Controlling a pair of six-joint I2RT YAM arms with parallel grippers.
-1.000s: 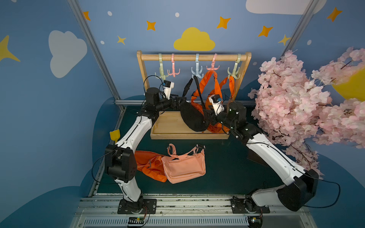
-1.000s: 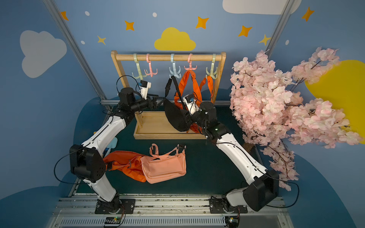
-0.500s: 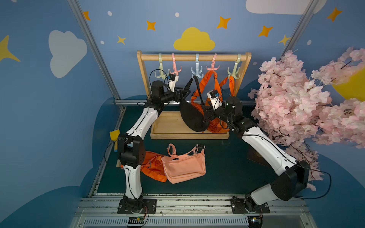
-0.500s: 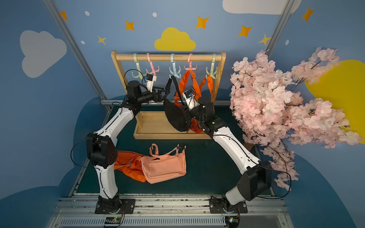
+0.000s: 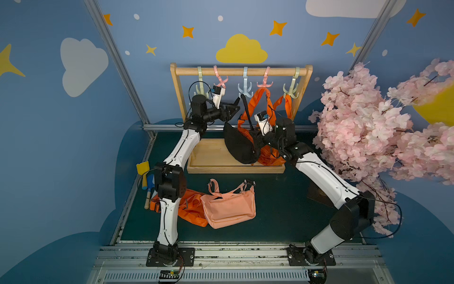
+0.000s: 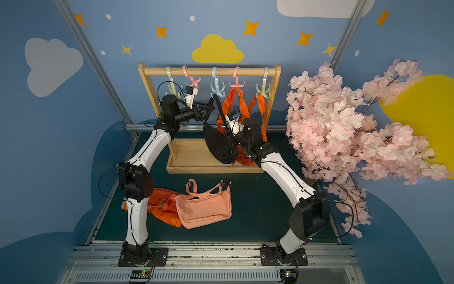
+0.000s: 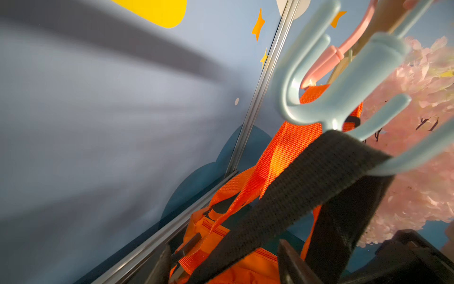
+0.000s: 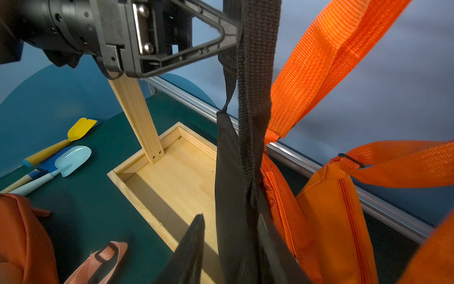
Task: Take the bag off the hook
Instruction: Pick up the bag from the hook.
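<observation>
Your left gripper [image 5: 234, 108] has risen to the black strap [image 7: 319, 167] at the blue hook [image 7: 356, 83], jaws parted (right gripper [image 8: 231, 217] too): bag [image 5: 239, 147] not yet freed

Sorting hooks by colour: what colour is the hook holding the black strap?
Light blue; the hook shows best in the left wrist view.

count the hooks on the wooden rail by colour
pale green hooks: 2
pink hooks: 2
blue hook: 1
total: 5
</observation>
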